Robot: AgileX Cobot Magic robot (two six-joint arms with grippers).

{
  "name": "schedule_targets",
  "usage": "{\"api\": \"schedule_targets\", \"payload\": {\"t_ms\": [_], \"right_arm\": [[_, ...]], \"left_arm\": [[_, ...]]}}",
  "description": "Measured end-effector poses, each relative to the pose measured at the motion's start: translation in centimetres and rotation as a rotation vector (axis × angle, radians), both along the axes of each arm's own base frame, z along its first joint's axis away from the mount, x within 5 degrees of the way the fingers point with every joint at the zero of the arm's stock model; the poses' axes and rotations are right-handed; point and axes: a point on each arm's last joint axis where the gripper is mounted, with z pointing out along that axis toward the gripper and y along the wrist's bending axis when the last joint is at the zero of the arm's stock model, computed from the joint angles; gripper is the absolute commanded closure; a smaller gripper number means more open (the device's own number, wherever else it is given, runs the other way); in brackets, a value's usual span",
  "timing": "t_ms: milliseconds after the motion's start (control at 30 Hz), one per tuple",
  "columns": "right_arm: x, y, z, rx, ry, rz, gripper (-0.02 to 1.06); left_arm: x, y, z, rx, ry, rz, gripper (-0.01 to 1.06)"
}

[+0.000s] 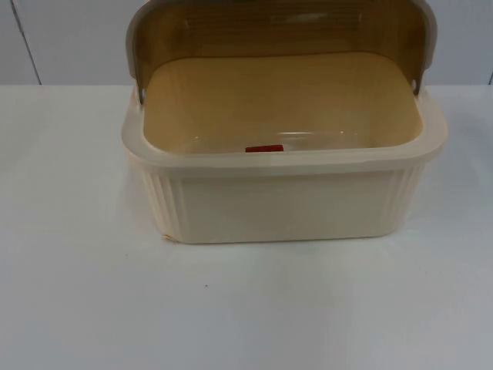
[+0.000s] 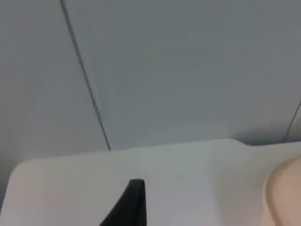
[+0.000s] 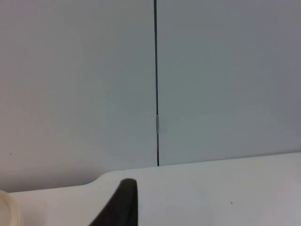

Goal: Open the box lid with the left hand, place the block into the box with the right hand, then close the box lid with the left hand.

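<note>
Standing open, the cream ribbed plastic box (image 1: pixel 285 193) has its translucent brown lid (image 1: pixel 281 31) raised; you see the small red block (image 1: pixel 264 149) inside toward the back wall. Both pincers are open.

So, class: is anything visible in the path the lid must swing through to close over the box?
Nothing visible is. The brown lid stands tilted back behind the cream box, and the red block lies low inside, below the rim. The left gripper and right gripper hang over bare table, beside the box.

Right end effector fingertip (image 3: pixel 123 203), white table (image 3: pixel 211 193), grey partition wall (image 3: pixel 225 80)
</note>
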Motion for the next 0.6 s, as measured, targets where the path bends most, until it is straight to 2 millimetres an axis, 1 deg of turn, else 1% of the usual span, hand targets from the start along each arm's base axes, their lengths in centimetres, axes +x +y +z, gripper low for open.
{"api": "schedule_targets", "payload": {"t_ms": [33, 67, 133, 200, 233, 267, 367, 400, 433, 533, 600], "right_arm": [[0.0, 0.0, 0.0, 0.0, 0.0, 0.0, 0.03], [0.0, 0.0, 0.0, 0.0, 0.0, 0.0, 0.03], [0.0, 0.1, 0.0, 0.0, 0.0, 0.005, 0.03], [0.0, 0.3, 0.0, 0.0, 0.0, 0.011, 0.03], [0.0, 0.3, 0.0, 0.0, 0.0, 0.011, 0.03], [0.0, 0.3, 0.0, 0.0, 0.0, 0.011, 0.03], [0.0, 0.3, 0.0, 0.0, 0.0, 0.013, 0.03], [0.0, 0.3, 0.0, 0.0, 0.0, 0.013, 0.03], [0.0, 0.3, 0.0, 0.0, 0.0, 0.013, 0.03], [0.0, 0.3, 0.0, 0.0, 0.0, 0.013, 0.03], [0.0, 0.3, 0.0, 0.0, 0.0, 0.013, 0.03]], "left_arm": [[0.0, 0.0, 0.0, 0.0, 0.0, 0.0, 0.0], [0.4, -0.4, 0.4, 0.014, -0.008, -0.018, 0.0], [1.4, -1.5, 1.6, 0.047, -0.031, -0.071, 0.0], [2.6, -3.0, 2.3, 0.084, -0.047, -0.132, 0.0], [2.6, -3.0, 2.3, 0.084, -0.047, -0.132, 0.0], [3.1, -3.7, 2.9, 0.107, -0.064, -0.162, 0.0], [4.9, -6.6, 3.4, 0.199, -0.101, -0.277, 0.0], [5.5, -7.5, 3.4, 0.24, -0.113, -0.317, 0.0], [5.5, -7.5, 3.4, 0.24, -0.113, -0.317, 0.0], [6.9, -10.2, 3.1, 0.374, -0.151, -0.44, 0.0], [7.8, -12.1, 2.1, 0.474, -0.171, -0.522, 0.0]]}}
